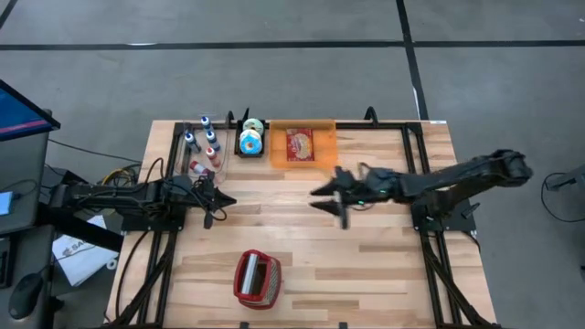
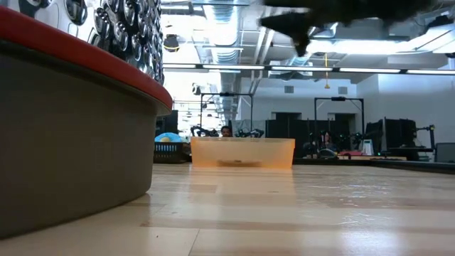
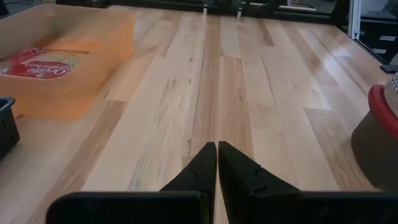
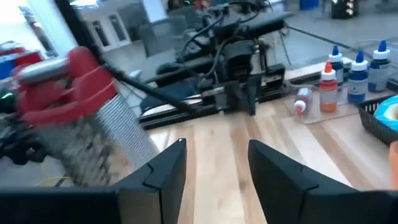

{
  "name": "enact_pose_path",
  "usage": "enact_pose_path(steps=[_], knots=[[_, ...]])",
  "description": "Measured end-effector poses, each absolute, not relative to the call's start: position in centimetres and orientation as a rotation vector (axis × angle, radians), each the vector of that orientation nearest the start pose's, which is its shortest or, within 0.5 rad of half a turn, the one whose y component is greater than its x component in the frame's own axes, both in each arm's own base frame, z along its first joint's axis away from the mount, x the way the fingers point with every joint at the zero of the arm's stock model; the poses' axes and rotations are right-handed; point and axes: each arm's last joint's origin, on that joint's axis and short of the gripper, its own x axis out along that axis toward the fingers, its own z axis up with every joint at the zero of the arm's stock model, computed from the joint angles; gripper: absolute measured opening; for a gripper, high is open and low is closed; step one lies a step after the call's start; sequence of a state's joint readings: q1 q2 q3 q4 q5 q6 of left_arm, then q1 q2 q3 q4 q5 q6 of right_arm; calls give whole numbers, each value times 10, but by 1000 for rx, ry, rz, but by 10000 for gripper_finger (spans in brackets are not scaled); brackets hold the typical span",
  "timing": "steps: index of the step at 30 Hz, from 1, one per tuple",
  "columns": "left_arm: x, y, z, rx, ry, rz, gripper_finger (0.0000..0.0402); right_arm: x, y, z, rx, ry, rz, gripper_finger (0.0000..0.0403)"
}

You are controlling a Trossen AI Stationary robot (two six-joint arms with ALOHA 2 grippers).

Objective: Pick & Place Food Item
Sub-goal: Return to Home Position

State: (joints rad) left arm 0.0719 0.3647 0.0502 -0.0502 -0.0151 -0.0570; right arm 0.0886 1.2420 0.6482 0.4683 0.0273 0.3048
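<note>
Red popcorn bag (image 3: 38, 62), label reading "Orville", lies flat in orange bin (image 1: 277, 157). Rolls of tape sit in black bin (image 1: 239, 137) beside it. My left gripper (image 3: 216, 163): closed, empty, nearby. Right gripper (image 4: 214, 163): jaws spread, empty, raised near orange bin.

looks like a robotics lab in a large open hall. grey concrete floor (image 1: 274, 82) marked with dark lines (image 1: 274, 44), a butcher-block desk (image 1: 366, 265) on a black metal frame (image 1: 437, 274), left arm (image 1: 119, 194) and right arm (image 1: 457, 175) mounted on it, a monitor (image 1: 18, 110) and loose cables (image 1: 110, 174) alongside. beyond, exposed ceiling ducts (image 2: 234, 43), strip lights (image 2: 384, 46) and more black rigs (image 2: 340, 114).
</note>
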Motion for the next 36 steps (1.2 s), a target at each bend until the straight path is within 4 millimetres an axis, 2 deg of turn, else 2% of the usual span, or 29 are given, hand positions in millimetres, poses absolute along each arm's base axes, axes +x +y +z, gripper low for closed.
enact_pose_path(steps=[6,12,21,33,36], knots=[[115,9,144,-67,362,96,11,201,17,224,263,-12,75,164],[115,9,145,-67,355,95,11,160,17,201,226,-33,113,164],[115,9,145,-67,355,94,11,127,15,172,184,-34,127,164],[115,9,145,-67,354,96,11,101,10,161,75,60,102,164],[115,9,146,-67,354,97,11,98,10,166,67,6,104,164]])
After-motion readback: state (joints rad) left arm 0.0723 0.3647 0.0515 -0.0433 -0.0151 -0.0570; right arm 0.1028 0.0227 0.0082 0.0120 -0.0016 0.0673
